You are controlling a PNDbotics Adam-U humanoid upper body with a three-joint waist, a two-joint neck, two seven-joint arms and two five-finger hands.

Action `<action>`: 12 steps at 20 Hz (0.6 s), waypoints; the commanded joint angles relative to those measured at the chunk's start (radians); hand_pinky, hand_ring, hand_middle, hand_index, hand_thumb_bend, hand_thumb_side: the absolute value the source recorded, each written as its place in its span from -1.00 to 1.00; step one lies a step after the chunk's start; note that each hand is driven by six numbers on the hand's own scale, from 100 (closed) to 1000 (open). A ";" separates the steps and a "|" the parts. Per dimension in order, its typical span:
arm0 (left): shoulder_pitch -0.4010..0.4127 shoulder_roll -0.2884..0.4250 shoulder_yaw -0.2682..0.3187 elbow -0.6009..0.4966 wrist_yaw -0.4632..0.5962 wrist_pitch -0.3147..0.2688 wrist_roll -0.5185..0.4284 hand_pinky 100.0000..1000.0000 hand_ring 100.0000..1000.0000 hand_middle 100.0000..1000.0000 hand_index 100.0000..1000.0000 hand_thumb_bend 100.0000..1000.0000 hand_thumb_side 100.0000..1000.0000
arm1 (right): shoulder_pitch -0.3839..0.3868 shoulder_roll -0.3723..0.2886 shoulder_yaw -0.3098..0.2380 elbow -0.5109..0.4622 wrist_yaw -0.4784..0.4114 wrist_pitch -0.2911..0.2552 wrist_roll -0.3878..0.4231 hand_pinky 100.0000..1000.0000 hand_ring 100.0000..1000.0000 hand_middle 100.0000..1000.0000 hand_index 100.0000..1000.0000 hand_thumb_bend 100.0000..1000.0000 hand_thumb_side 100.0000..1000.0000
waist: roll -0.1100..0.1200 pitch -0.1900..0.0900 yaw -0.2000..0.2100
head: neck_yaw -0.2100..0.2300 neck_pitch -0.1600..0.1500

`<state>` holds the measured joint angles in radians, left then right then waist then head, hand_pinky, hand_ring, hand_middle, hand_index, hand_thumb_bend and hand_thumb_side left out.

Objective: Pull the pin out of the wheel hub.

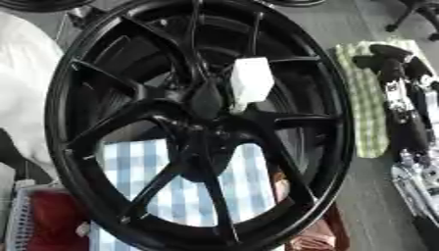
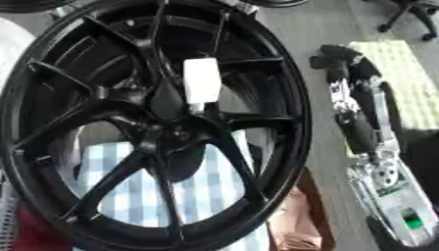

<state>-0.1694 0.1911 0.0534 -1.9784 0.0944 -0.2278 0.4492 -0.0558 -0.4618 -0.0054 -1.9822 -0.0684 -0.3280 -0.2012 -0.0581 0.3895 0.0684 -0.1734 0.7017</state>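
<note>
Pin, white, sits by the hub of the upright wheel facing me for a straight pull; right hand hangs well apart, fingers curled, holding nothing.

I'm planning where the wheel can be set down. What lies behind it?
Through the spokes of the black wheel shows a blue-and-white checked cloth, with something red at lower left. The rim and spokes hide the rest.
</note>
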 commanded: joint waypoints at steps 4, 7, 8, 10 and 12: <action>0.006 0.016 0.000 -0.022 -0.009 0.001 -0.003 0.61 0.39 0.25 0.52 -0.66 0.21 | 0.077 -0.201 -0.021 -0.018 0.032 -0.035 0.072 0.79 0.47 0.10 0.49 -1.00 0.12 | -0.004 -0.025 -0.008 | 0.035 0.003; 0.009 0.020 -0.001 -0.022 -0.011 0.003 -0.003 0.61 0.39 0.25 0.52 -0.66 0.21 | 0.123 -0.300 -0.039 -0.018 0.067 -0.044 0.115 0.78 0.48 0.12 0.50 -1.00 0.08 | -0.007 -0.030 -0.013 | 0.050 0.000; 0.010 0.020 -0.002 -0.022 -0.011 0.004 -0.003 0.61 0.39 0.25 0.52 -0.66 0.22 | 0.135 -0.329 -0.042 -0.018 0.079 -0.046 0.124 0.77 0.48 0.12 0.50 -1.00 0.07 | -0.007 -0.031 -0.015 | 0.053 -0.001; 0.011 0.022 -0.005 -0.022 -0.011 0.006 -0.005 0.61 0.39 0.25 0.52 -0.66 0.21 | 0.150 -0.377 -0.044 -0.018 0.101 -0.044 0.135 0.76 0.49 0.14 0.50 -1.00 0.07 | -0.007 -0.033 -0.017 | 0.057 -0.004; 0.012 0.026 -0.007 -0.022 -0.011 0.006 -0.007 0.61 0.40 0.25 0.52 -0.66 0.21 | 0.160 -0.420 -0.043 -0.018 0.124 -0.036 0.137 0.76 0.49 0.16 0.51 -1.00 0.02 | -0.006 -0.036 -0.017 | 0.058 -0.001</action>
<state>-0.1578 0.1938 0.0480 -1.9784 0.0859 -0.2231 0.4452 0.1026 -0.8218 -0.0332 -1.9823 0.0364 -0.3659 -0.0705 -0.0650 0.3816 0.0538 -0.1183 0.7023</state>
